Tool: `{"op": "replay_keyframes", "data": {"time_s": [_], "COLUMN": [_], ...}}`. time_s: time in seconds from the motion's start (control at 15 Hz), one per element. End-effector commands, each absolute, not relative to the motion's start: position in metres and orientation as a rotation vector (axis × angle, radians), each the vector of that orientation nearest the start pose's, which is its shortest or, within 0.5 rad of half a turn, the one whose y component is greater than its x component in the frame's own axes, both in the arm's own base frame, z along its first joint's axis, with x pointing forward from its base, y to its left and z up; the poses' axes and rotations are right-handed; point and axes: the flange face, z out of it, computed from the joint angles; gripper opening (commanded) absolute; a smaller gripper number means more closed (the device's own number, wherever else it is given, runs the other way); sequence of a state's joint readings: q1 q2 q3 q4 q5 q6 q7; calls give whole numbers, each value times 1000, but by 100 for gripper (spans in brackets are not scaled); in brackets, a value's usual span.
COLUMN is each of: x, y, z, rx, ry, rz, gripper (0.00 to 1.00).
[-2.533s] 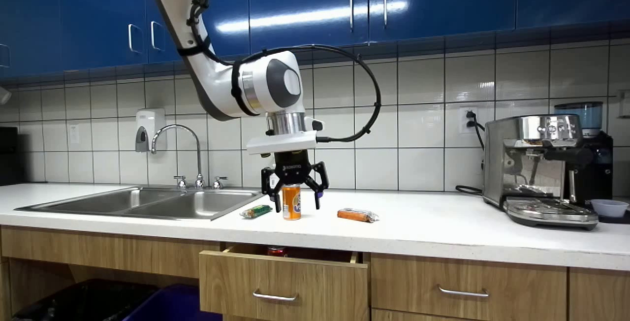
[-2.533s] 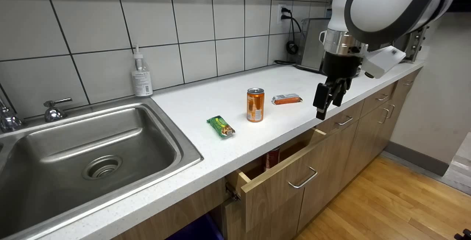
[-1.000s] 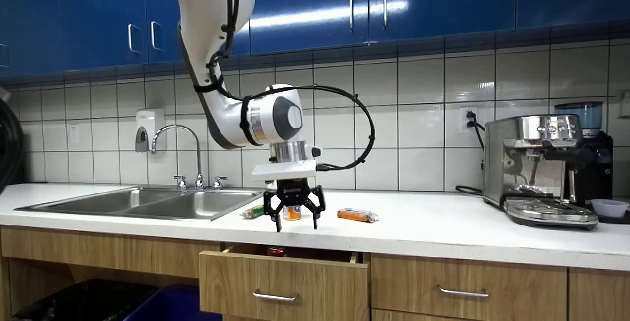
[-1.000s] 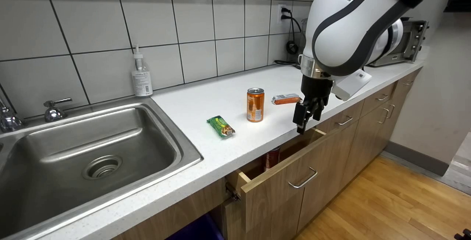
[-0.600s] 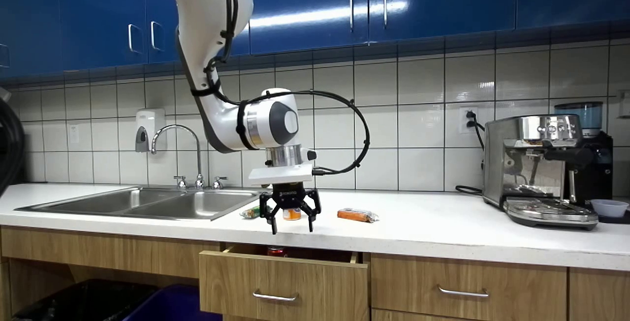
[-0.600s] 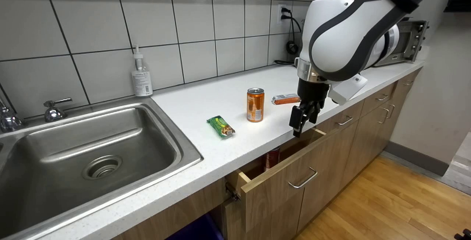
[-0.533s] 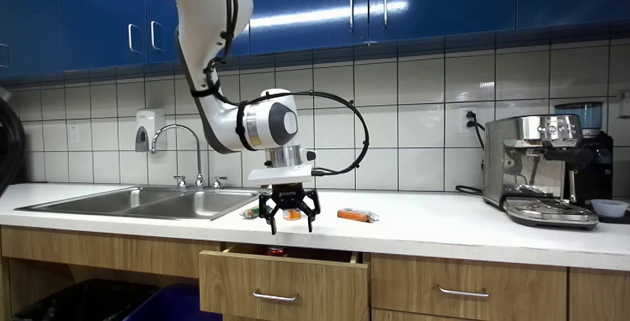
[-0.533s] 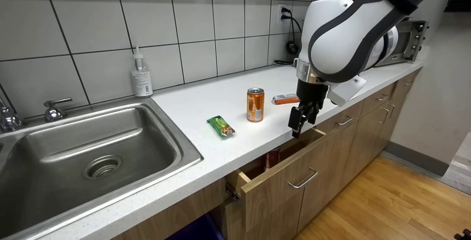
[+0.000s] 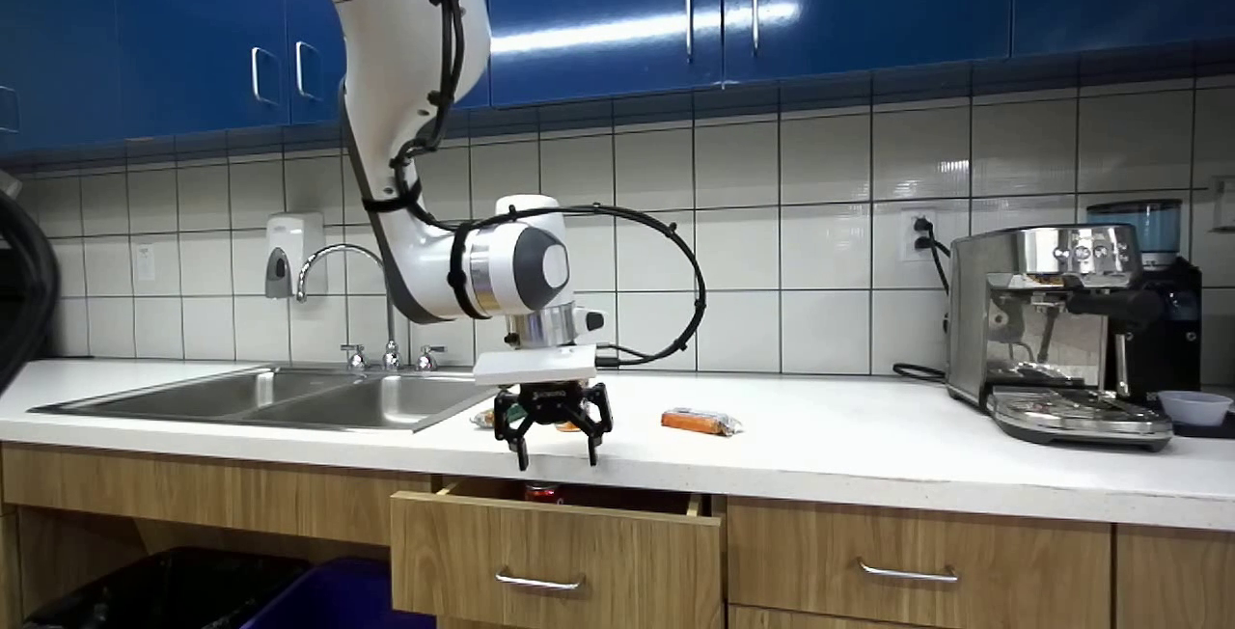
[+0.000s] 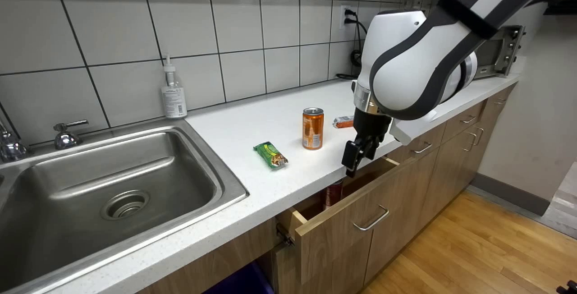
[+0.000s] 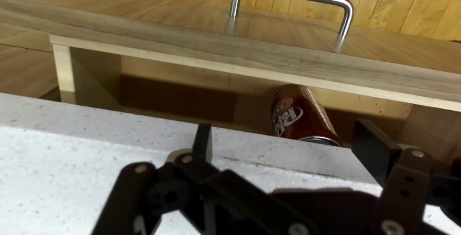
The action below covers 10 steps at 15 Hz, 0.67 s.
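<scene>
starting big: the white counter [image 10: 252,118] is your first hazard, its front lip crossing just behind your fingers [image 11: 203,139] in the wrist view, so a straight drop could jam one on that edge. next down, the drawer [image 10: 329,244] beneath it, pulled partway out; press on its front panel and it could roll inward, shrinking the gap you'd be working in. now your gripper [image 9: 558,457], jaws spread wide with nothing between them, hanging higher than the drawer, by the counter's front edge; at that spread, a finger could snag the drawer's rim. down inside the drawer, the red can [image 11: 302,116] seems to stand upright, its top partly hidden by the lip in the wrist view; come in off-centre and you could tip it instead of straddling it. up on the counter, the orange can [image 10: 313,129] stands near your gripper, easily toppled if you back up low. smallest, the green-wrapped bar [image 10: 271,154] and the orange-wrapped bar [image 9: 699,422] lie either side of that can, where a wide low sweep could shove them.
</scene>
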<state>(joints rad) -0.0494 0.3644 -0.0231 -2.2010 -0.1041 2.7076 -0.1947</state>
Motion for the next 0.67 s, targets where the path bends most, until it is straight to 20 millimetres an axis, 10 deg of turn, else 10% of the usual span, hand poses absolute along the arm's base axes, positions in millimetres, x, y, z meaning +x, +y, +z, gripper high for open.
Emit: {"op": "replay_keyframes", "data": {"time_s": [0.0, 0.6], "x": [565, 559], "y": [-23, -16], "z": [226, 207], "rx": [-3175, -3164], "ry": [-318, -303], "rz": [-249, -267], "gripper": [100, 100]}}
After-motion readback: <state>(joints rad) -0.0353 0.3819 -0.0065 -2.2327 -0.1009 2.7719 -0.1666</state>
